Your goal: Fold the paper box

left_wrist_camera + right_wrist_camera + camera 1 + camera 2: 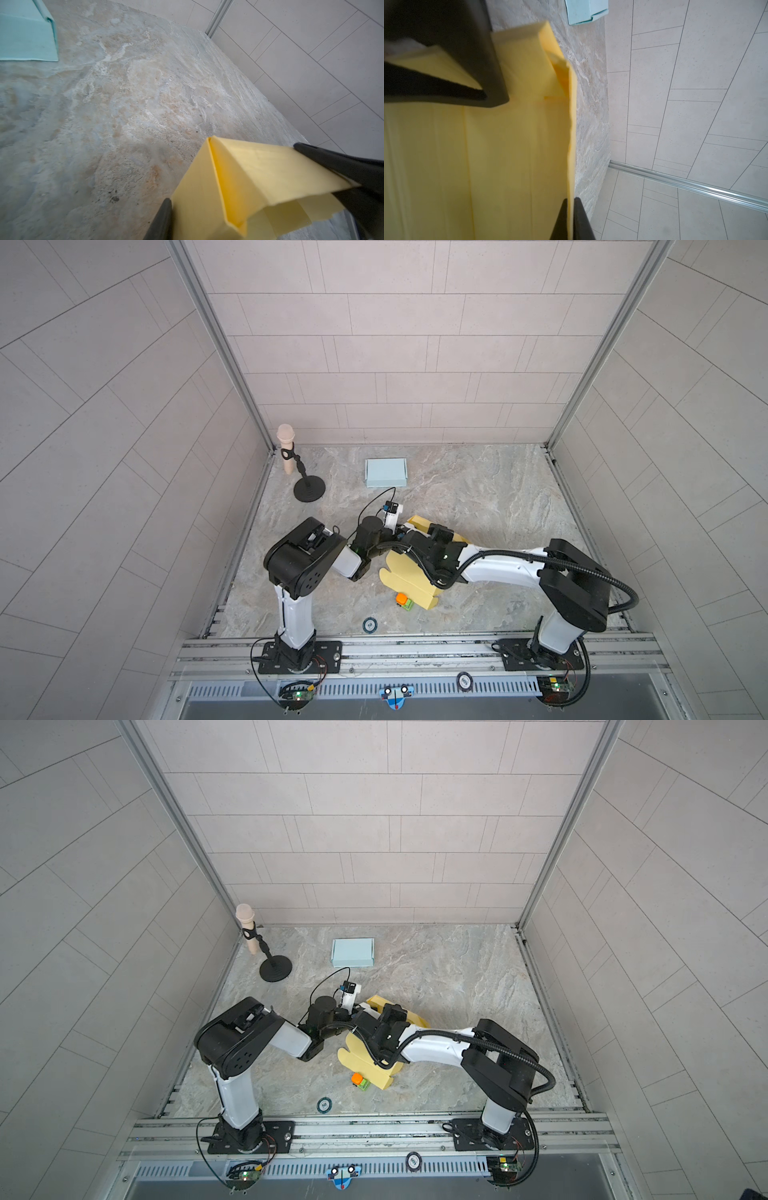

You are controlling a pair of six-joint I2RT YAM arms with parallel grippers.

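Observation:
The yellow paper box (409,576) lies part-folded mid-table under both wrists, also seen in a top view (365,1060). My left gripper (400,529) reaches in from the left. In the right wrist view its two fingers (483,68) converge on a folded yellow wall. In the left wrist view one finger (164,216) presses against that wall (239,176); the other is hidden. My right gripper (570,200) is shut on the thin edge of an upright yellow panel (508,155). Its black fingers (342,166) show in the left wrist view, pinching the flap.
A folded light-blue box (385,472) sits toward the back. A microphone (286,443) on a black stand (309,491) is at the back left. A small orange-and-green block (403,600) touches the yellow box's near side; a round token (369,625) lies in front.

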